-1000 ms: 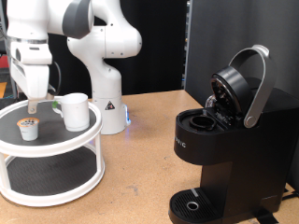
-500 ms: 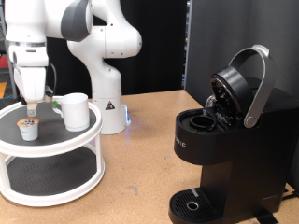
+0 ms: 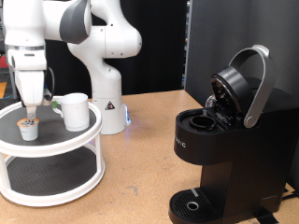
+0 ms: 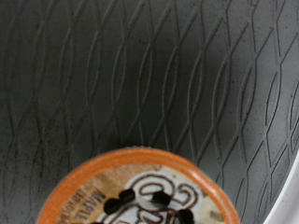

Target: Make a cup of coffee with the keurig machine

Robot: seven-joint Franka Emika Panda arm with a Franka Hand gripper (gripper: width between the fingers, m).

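The white cup [image 3: 75, 111] stands on the top tier of a round white stand [image 3: 58, 149] at the exterior view's left. A small white pod [image 3: 30, 130] sits on the same tier, left of the cup. My gripper [image 3: 32, 112] hangs straight over the pod, its fingertips just above it. The wrist view shows the pod's orange-rimmed, brown-printed top [image 4: 140, 194] close up on the black ribbed mat [image 4: 149, 75]; no fingers show there. The black keurig machine [image 3: 229, 154] stands at the right with its lid [image 3: 238, 86] raised and the pod chamber [image 3: 199, 121] open.
The white robot base [image 3: 105, 89] stands behind the stand. The stand has an empty-looking lower tier [image 3: 47, 173]. Brown table surface [image 3: 135, 177] lies between the stand and the machine. The machine's round drip base [image 3: 192, 205] is at the bottom.
My gripper has come down a little and shifted slightly left, closer over the pod. The cup, pod and machine have not moved.
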